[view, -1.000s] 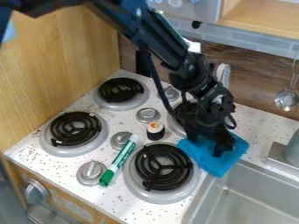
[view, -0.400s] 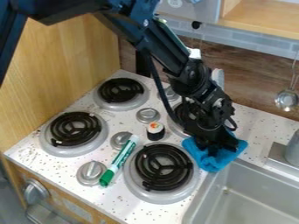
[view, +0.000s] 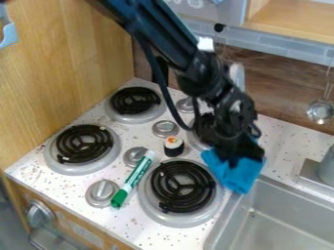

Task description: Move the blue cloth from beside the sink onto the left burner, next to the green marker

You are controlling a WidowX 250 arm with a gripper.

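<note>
Blue cloth directly under the end effector, by the sink corner

End effector (view: 236, 157) low over the bench (view: 285, 141), pointing down; its tip meets the upper part of the blue cloth (view: 238, 177). Contact looks likely; it looks closed and gripping the fabric. Cloth lies below the tip, toward the camera, its visible flap running down to the far left corner of the sink (view: 287, 210). Long axis unclear, the upper part being hidden behind the end effector.

Cloth: plain bright blue, soft, creased, uneven outline; a lower corner comes to the sink's edge. Left side just beside the nearest burner (view: 196, 201). Farther left in view: a dark sushi-like piece with pale top (view: 174, 146), upright, and a green-and-white marker (view: 135, 178), lying aslant between burner and knobs.
</note>
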